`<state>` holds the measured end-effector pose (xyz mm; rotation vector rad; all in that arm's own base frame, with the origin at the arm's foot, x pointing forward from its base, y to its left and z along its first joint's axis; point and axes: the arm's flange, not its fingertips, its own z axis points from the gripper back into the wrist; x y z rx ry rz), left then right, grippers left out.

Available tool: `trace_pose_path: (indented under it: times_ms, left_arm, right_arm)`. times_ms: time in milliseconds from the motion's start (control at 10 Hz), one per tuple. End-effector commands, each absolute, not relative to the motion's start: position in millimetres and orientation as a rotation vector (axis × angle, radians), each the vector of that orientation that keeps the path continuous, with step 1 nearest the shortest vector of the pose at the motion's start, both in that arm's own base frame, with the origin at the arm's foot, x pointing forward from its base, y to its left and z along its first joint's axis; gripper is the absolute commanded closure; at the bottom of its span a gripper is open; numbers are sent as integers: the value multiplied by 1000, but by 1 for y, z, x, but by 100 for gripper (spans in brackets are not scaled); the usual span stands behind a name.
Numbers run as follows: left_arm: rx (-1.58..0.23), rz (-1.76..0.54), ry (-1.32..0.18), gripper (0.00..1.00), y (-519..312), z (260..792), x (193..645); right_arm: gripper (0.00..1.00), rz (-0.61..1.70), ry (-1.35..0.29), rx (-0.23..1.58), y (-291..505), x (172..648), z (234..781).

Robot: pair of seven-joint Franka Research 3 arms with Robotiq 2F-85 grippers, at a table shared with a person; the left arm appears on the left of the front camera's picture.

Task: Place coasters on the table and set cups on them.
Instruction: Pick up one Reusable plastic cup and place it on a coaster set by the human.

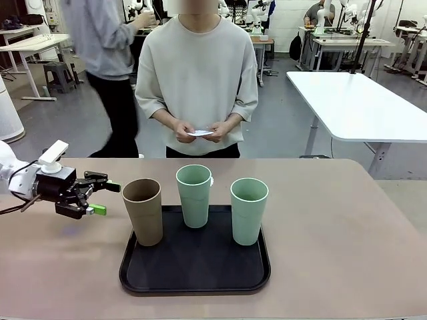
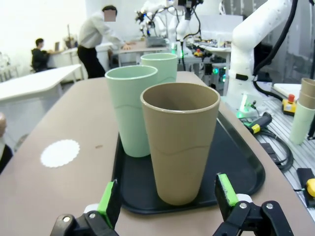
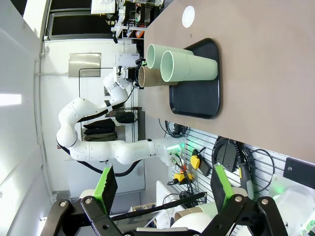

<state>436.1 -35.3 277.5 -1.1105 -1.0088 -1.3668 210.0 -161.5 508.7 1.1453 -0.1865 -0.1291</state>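
left gripper [image 1: 102, 198]: released, jaws spread wide, nothing held. It is low over the table at the tray's left, pointing at the brown cup and just short of it. In its wrist view [image 2: 167, 192] the green pads stand either side of the cup's lower half, with no contact that I can make out.
right gripper [image 3: 164, 183]: released and empty, well off from the tray.
table [image 1: 347, 240]: tan top, bears the tray.
tray [image 1: 193, 283]: black, near the robot's edge, carries all three cups.
brown cup [image 1: 143, 212]: upright at the tray's left side, nearest the left gripper.
right green cup [image 1: 249, 211]: upright at the tray's right side.
far green cup [image 1: 194, 196]: upright at the tray's far edge, between the other two.
coaster [image 2: 60, 153]: flat on the bare table beyond the tray, on the person's side, with no cup on it.
person's hands [image 1: 183, 128]: at the far side, holding a second coaster [image 1: 200, 133] between them.
how the cups handle: likely light, stiff and matte, so not slippery. They are tall and empty, so a nudge at the rim could tip them.
where to hold: across the brown cup's body, about mid-height, pads square on opposite sides. The wall widens upward, which should stop it sliding down through the jaws.
how the coasters handle: thin, probably limp, and poor for these pads. The disc looks little wider than the cup's base, so the cup should land centred.
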Motion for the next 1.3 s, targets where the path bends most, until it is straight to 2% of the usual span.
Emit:
trace_pose_path:
  times_ms: [0, 1200]
  left_arm:
    - [-1111, -1353, -1010, 0, -48, 273, 443]
    - [-1195, -1401, -953, 0, -93, 254, 447]
  right_arm:
    - [0, -127, -193, 1169, -161, 212, 510]
    - [0, -127, -193, 1169, -161, 212, 510]
